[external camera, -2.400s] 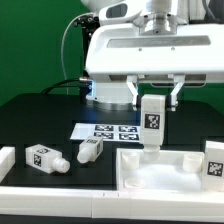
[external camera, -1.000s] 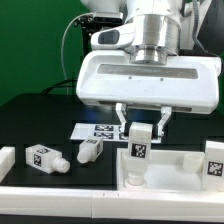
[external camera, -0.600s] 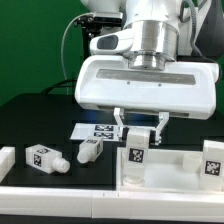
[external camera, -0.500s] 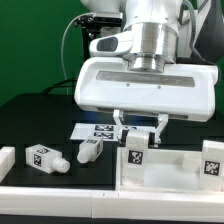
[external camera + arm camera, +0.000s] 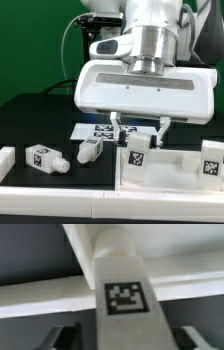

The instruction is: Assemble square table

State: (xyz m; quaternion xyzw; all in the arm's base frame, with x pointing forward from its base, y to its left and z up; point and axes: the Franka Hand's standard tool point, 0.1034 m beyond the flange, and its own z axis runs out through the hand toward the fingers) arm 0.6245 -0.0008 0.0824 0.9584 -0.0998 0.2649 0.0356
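fingers [image 5: 137, 127]: I held them partly closed, one on each side of the upright leg, gripping it.
upright leg [image 5: 137, 152] [image 5: 122, 286]: it stood on end in the tabletop, near the edge on the exterior view's left.
tabletop [image 5: 178, 160] [image 5: 40, 294]: it lay flat on the bench [image 5: 40, 115], rim up.
loose legs: two [image 5: 40, 158] [image 5: 90, 150] lay on the bench; a third [image 5: 213, 160] stood at the exterior view's right.
marker board [image 5: 98, 130]: it lay flat behind the upright leg.
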